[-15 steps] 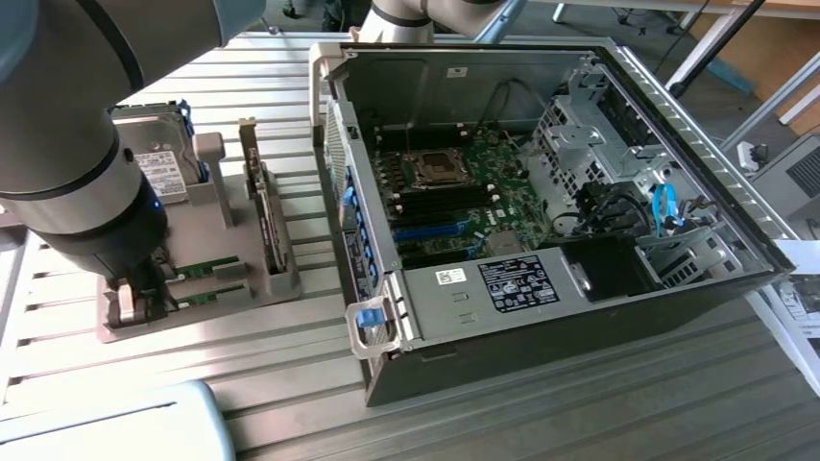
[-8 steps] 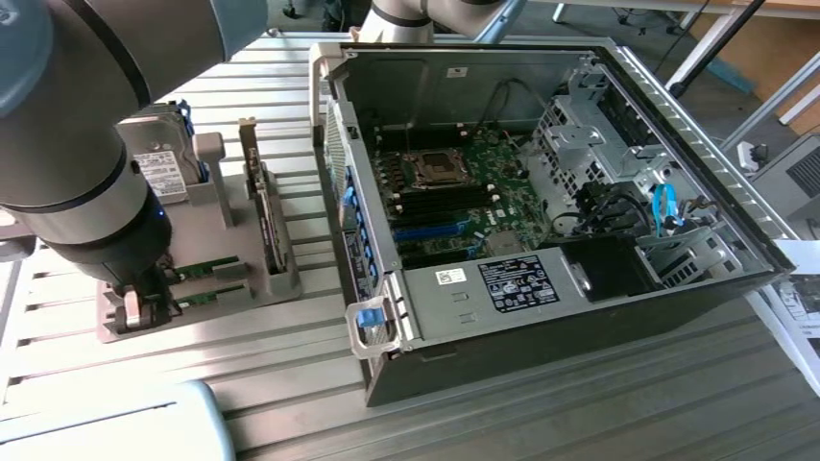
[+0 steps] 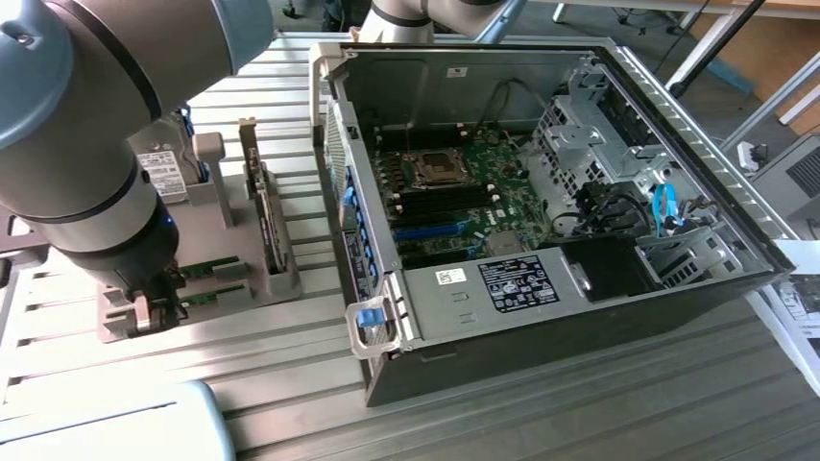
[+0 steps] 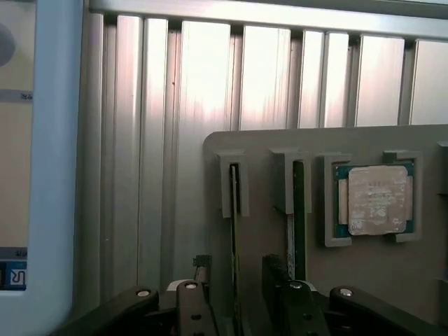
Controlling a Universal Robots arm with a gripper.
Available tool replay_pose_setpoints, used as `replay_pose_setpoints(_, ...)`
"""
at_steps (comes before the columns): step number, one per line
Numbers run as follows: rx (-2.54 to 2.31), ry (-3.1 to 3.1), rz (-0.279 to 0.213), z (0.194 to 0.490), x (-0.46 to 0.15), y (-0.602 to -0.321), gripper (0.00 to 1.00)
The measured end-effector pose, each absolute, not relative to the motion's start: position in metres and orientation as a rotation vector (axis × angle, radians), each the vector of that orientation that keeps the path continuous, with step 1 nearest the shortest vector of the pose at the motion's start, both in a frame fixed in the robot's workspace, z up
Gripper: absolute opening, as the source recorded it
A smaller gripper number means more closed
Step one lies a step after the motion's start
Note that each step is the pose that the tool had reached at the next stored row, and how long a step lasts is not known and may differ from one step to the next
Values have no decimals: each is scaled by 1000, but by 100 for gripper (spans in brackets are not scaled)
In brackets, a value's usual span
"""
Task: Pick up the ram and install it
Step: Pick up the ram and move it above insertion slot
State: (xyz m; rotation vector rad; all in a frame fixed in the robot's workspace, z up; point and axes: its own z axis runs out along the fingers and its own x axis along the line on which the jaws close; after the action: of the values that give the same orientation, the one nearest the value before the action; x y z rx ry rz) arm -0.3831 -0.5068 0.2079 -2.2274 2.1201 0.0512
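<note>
Nearest the exterior camera rises the thick grey-and-black robot arm [image 3: 77, 125]. A white printed label [image 3: 160, 173] sits near its wrist, the print too small to read. Beside the work area lies a pale, blue-edged panel [image 4: 52, 175]. A small blue tag [image 4: 12, 275] on the panel carries a white letter "R".

The black two-fingered gripper [image 4: 238, 273] hangs low over a flat grey plastic holder [image 4: 266, 143] with its jaws spread wide. Between them is the ram [image 4: 235, 203], a long thin green circuit-board stick standing on its long edge in a slot of the holder. A clear gap shows on each side of the stick, so the fingers [image 4: 275, 276] straddle it without touching and hold nothing.

In the next slot, just beside it, stands a second green stick [image 4: 299, 210]. Beyond that a square silver processor chip [image 4: 376, 199] sits in its own recess; its faint markings cannot be read. Farther back on the holder stands an upright expansion card [image 3: 263, 221] with a metal bracket. All of this rests on a ribbed aluminium table [image 3: 539, 413].

To the exterior view's right stands the open black computer case [image 3: 717, 192], its green motherboard [image 3: 474, 182] exposed. On the case's inner shroud are a black sticker [image 3: 519, 283] with white print and a small white barcode label [image 3: 448, 277], neither legible.
</note>
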Motion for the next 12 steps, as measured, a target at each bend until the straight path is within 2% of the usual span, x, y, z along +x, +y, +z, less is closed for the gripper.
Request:
replay_pose_setpoints(10,-2228,2119,51,207,-381,-507,40)
replay_pose_setpoints(12,-2228,2119,51,207,-381,-507,28)
